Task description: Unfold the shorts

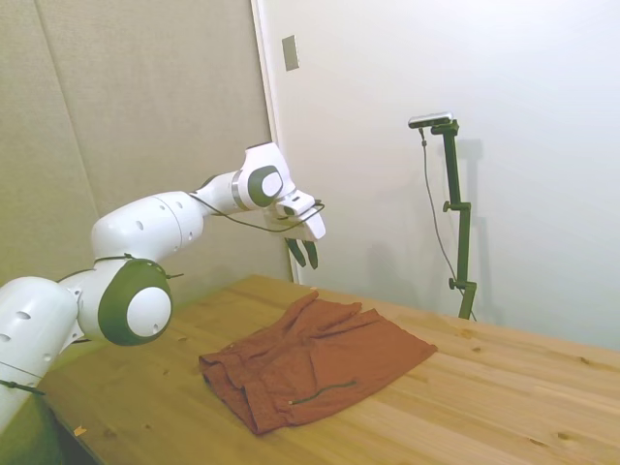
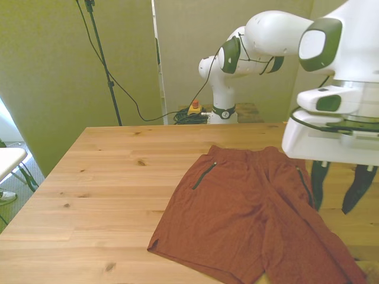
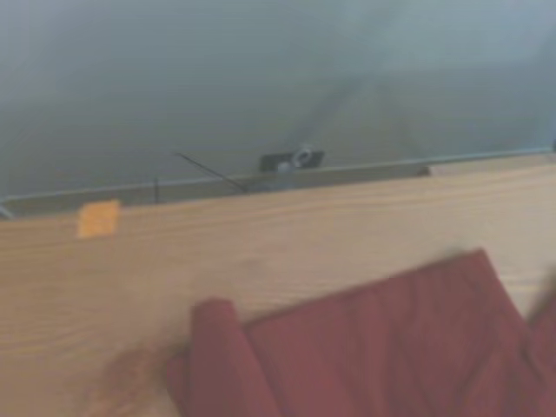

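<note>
The rust-brown shorts point(image 2: 249, 219) lie spread on the wooden table point(image 2: 106, 177), one leg flat, the other rumpled, with a dark pocket zipper point(image 2: 203, 176) showing. In the side view the shorts point(image 1: 320, 363) rest in a wrinkled heap with one corner slightly raised. My gripper point(image 1: 303, 254) hangs open in the air above the far corner of the shorts, holding nothing. In the front view my gripper point(image 2: 337, 189) hovers over the leg at the front view's right. The wrist view shows a blurred edge of the shorts point(image 3: 365, 347) on the wood.
A small orange tag point(image 3: 97, 218) lies on the table near its edge in the wrist view. A red-topped button box point(image 2: 195, 107) and cables sit behind the table's far edge. Bare wood spans the front view's left.
</note>
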Controlling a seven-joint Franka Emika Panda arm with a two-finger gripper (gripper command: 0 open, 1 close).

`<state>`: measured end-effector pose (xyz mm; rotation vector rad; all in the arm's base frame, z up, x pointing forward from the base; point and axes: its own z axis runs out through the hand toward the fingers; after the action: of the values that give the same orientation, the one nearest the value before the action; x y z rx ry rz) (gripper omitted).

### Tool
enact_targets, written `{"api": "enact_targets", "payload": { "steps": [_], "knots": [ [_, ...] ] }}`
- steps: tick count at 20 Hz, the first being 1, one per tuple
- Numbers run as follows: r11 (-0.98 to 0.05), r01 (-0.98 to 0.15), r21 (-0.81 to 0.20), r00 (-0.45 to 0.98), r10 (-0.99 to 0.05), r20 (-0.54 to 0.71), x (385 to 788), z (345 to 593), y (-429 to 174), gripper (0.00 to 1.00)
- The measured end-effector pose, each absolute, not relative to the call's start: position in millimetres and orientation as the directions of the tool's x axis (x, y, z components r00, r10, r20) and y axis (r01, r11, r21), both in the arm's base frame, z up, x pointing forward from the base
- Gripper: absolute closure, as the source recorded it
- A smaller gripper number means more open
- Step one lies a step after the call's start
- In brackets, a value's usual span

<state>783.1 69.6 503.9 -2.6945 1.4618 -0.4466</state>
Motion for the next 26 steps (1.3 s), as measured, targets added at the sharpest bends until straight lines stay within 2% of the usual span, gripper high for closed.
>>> {"api": "enact_targets", "payload": {
  "steps": [5, 11, 19, 26],
  "knots": [
    [-0.574, -0.806, -0.141, 0.544, -0.814, 0.207, 764, 530, 28, 0.0],
    [-0.623, -0.768, -0.148, 0.597, -0.78, 0.189, 735, 546, 31, 0.0],
    [-0.649, -0.751, -0.127, 0.63, -0.76, 0.158, 678, 539, 28, 0.0],
    [-0.666, -0.734, -0.131, 0.652, -0.746, 0.139, 610, 530, 22, 0.0]
  ]
}}
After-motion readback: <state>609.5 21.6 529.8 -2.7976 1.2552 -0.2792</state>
